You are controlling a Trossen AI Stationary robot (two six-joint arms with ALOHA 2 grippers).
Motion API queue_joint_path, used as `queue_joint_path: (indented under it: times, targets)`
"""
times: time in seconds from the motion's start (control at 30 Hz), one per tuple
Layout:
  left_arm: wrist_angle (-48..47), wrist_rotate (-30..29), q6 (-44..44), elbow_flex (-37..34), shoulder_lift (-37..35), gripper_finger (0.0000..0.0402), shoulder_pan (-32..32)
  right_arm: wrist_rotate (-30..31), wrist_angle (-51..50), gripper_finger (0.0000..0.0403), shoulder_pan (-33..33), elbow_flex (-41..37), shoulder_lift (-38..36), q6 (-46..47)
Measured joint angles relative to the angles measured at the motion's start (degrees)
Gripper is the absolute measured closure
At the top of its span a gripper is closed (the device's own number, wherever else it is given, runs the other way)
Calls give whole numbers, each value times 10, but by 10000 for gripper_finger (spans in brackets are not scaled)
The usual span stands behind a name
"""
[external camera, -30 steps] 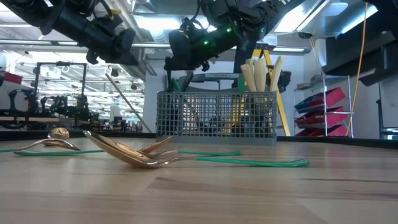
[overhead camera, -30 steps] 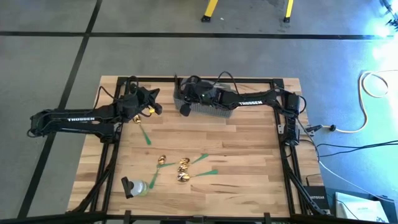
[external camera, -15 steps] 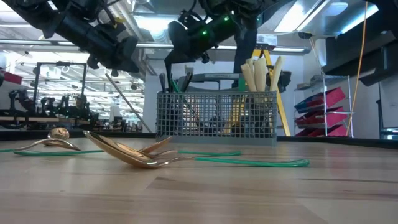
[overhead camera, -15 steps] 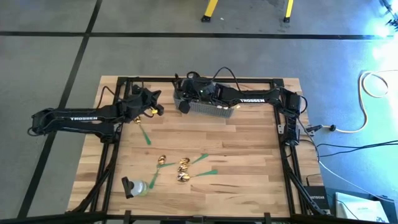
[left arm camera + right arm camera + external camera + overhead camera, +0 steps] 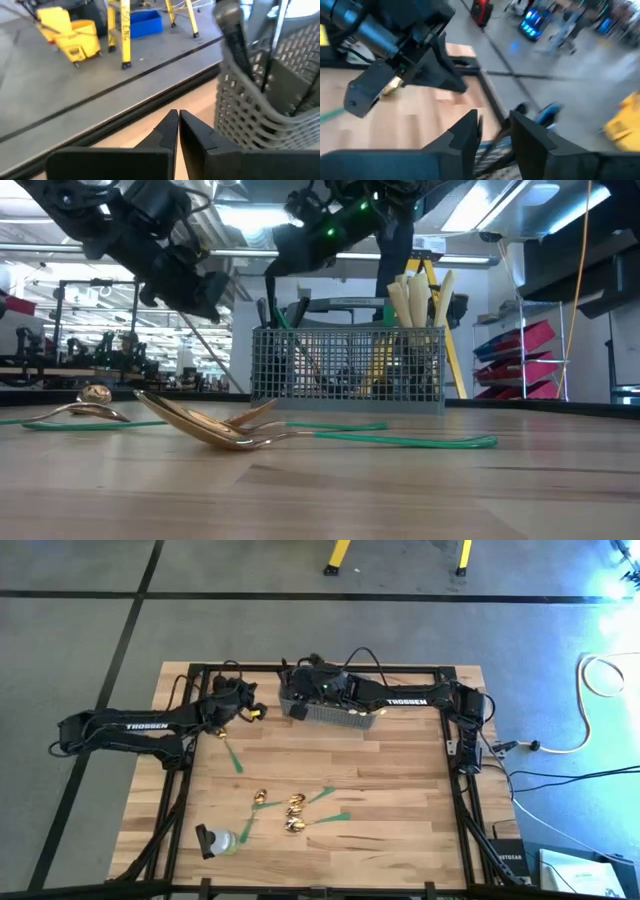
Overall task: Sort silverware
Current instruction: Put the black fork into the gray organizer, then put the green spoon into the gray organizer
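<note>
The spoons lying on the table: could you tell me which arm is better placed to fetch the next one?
Probably the right: its gripper hangs open and empty over the basket, while the left gripper seems shut with nothing in it.

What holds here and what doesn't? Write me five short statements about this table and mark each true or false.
1. Cream-handled knives stand upright in the mesh basket. True.
2. Every gold spoon is already in the basket. False: several gold spoons lie on the wooden table, among green tape strips.
3. The left tool is shut. True: its fingers meet, with nothing seen between them.
4. The right tool hangs over the spoons on the table. False: it is over one end of the basket, at the table's far edge.
5. The basket lies tipped on its side. False: it stands upright.
</note>
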Motion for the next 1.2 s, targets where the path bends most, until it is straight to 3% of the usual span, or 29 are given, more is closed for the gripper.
queue_joint_path:
  times: [0.2,0.33,0.43,0.5,0.63,0.77,0.93,1.03,1.2]
  targets:
    - [-18,102,-8,0,10,402,12,63,-13,295,14,0,-67,-124]
    - [-43,148,-12,0,9,402,-11,67,-62,297,39,1,-109,-138]
    - [-42,180,-17,0,8,402,-39,62,-154,297,58,1,-126,-120]
    - [-44,198,-20,0,8,402,-60,38,-230,297,71,1,-126,-91]
    - [-45,213,-26,0,13,402,-128,-87,-309,297,115,-5,-125,-29]
    - [-41,195,-38,0,13,402,-218,-103,-342,298,186,-37,-125,-13]
    - [-40,88,-68,0,23,402,-327,-91,-276,295,255,-117,-125,53]
    - [-30,36,-94,0,45,402,-368,-88,-231,292,291,-166,-124,90]
    - [26,10,-111,0,107,402,-401,-98,-150,290,317,-228,-107,161]
